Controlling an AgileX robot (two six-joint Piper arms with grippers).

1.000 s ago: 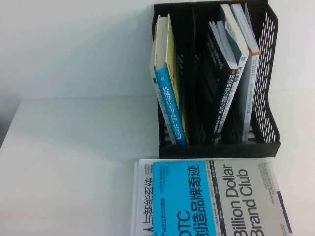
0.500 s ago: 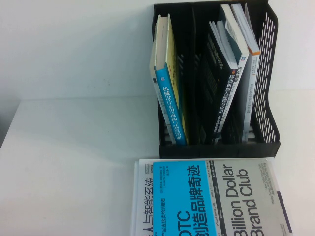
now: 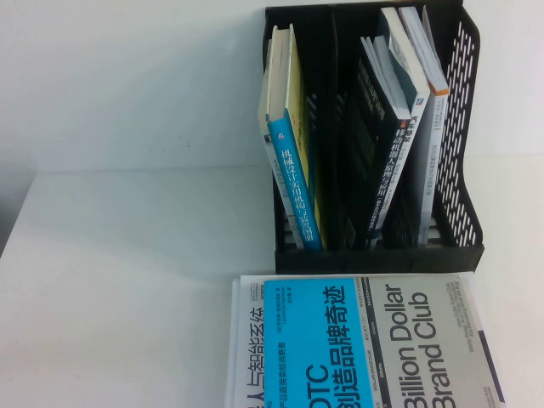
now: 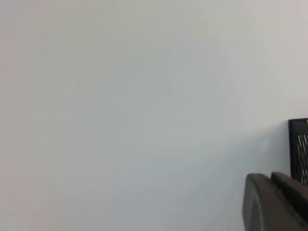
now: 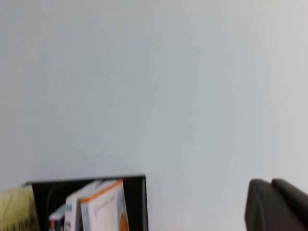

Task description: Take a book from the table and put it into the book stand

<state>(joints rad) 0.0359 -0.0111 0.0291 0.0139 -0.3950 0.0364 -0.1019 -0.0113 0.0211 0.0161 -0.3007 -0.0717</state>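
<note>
Book (image 3: 374,344) flat on surface (image 3: 127,280), lower centre, below stand (image 3: 459,255); left claw (image 4: 276,202) and right claw (image 5: 276,204) at wrist-frame corners, states indeterminate; crowded slots risk jamming on insertion.

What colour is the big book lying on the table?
Half bright blue, half white, on the book; the high view shows it best.

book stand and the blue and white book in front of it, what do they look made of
Book stand: looks like matte black moulded plastic, going by its slotted, perforated side wall. Book: apparently a paper cover with a slight sheen, flat on the white table. Left claw and right claw show only at their wrist views' edges.
</note>
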